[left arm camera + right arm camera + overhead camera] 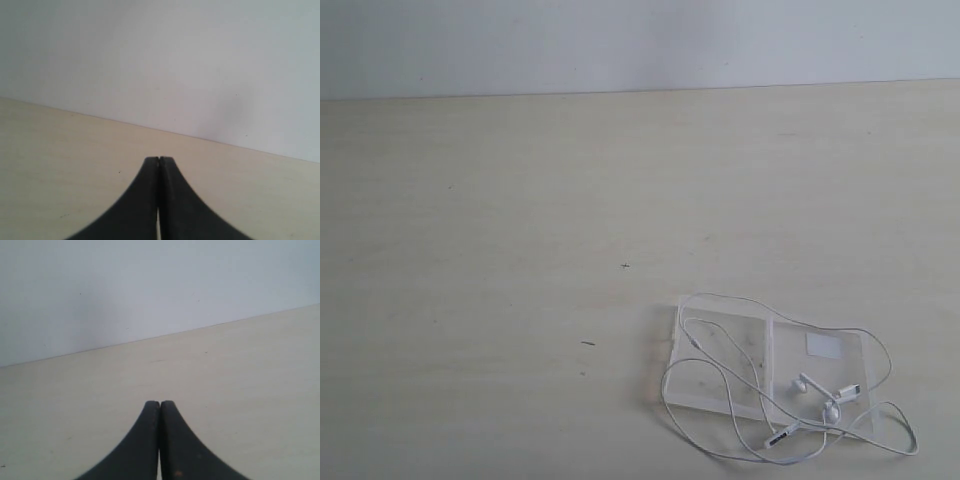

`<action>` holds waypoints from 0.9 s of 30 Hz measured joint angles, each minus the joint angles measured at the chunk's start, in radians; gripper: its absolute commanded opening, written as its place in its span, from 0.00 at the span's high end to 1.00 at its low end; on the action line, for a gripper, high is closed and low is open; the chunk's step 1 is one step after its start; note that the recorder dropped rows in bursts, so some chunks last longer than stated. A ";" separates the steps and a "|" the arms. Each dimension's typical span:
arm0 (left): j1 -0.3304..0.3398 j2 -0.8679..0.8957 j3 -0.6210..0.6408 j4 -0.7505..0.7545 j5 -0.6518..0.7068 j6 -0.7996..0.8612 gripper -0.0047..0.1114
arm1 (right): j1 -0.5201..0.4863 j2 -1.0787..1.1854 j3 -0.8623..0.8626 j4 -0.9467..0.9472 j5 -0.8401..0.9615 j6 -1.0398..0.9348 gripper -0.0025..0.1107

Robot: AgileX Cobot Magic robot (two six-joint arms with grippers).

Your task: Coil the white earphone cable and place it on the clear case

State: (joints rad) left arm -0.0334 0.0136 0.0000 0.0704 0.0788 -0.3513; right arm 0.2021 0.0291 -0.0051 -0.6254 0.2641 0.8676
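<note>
The clear case (720, 385) lies open and flat on the table at the front right of the exterior view, with a small white sticker (823, 346) on its right panel. The white earphone cable (705, 366) sprawls in loose loops over and around the case, its two earbuds (817, 392) resting on the right panel. Neither arm appears in the exterior view. My left gripper (159, 159) is shut with nothing between its black fingers, facing bare table and wall. My right gripper (160, 402) is likewise shut and empty. Neither wrist view shows the cable or the case.
The pale wooden table (520, 250) runs back to a white wall (620, 40). A few small dark specks (625, 265) mark its surface to the left of the case.
</note>
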 measured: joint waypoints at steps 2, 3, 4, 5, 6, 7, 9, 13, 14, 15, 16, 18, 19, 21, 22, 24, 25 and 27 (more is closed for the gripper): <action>0.000 0.000 0.000 0.000 0.000 0.000 0.96 | 0.000 0.000 0.000 0.083 0.000 -0.072 0.98; 0.000 0.000 0.000 0.000 0.000 0.000 0.96 | 0.000 0.000 0.000 0.133 0.000 -0.140 0.98; 0.000 0.000 0.000 0.000 0.000 0.000 0.96 | 0.000 0.000 0.000 0.203 0.000 -0.221 0.98; 0.000 0.000 0.000 0.000 0.000 0.000 0.96 | 0.000 0.000 0.000 0.273 0.000 -0.308 0.98; 0.000 0.000 0.000 0.000 0.000 0.000 0.96 | 0.000 0.000 0.000 0.325 0.000 -0.375 0.98; 0.000 0.000 0.000 0.000 0.000 0.000 0.96 | 0.000 0.000 0.000 0.380 0.000 -0.450 0.98; 0.000 0.000 0.000 0.000 0.000 0.000 0.96 | 0.000 0.000 0.000 0.464 0.000 -0.545 0.98; 0.000 0.000 0.000 0.000 0.000 0.000 0.96 | 0.000 0.000 0.000 0.587 -0.006 -0.608 0.98; 0.000 0.000 0.000 0.000 0.000 0.000 0.96 | 0.000 0.000 0.000 0.611 -0.006 -0.611 0.98; 0.000 0.000 0.000 0.000 0.000 0.000 0.96 | 0.000 0.000 0.000 0.625 -0.006 -0.613 0.98; 0.000 0.000 0.000 0.000 0.000 0.000 0.96 | 0.000 0.000 0.000 0.634 -0.006 -0.615 0.98; 0.000 0.000 0.000 0.000 0.000 0.000 0.96 | 0.000 0.000 0.000 0.645 -0.006 -0.617 0.98; 0.000 0.000 0.000 0.000 0.000 0.000 0.96 | 0.000 0.000 0.000 0.648 -0.006 -0.617 0.98; 0.000 0.000 0.000 0.000 0.000 0.000 0.96 | 0.000 0.000 0.000 0.653 -0.006 -0.617 0.98; 0.000 0.000 0.000 0.000 0.000 0.000 0.96 | 0.000 0.000 0.000 0.653 -0.006 -0.617 0.98; 0.000 0.000 0.000 0.000 0.000 0.000 0.96 | 0.000 0.000 0.000 0.653 -0.006 -0.617 0.98; 0.000 0.000 0.000 0.000 0.000 0.000 0.96 | 0.000 0.000 0.000 0.653 -0.006 -0.617 0.98; 0.000 0.000 0.000 0.000 0.000 0.000 0.96 | 0.000 0.000 0.000 0.653 -0.006 -0.617 0.98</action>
State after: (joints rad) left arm -0.0334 0.0136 0.0000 0.0704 0.0788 -0.3513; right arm 0.2021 0.0291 -0.0051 0.0272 0.2586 0.2504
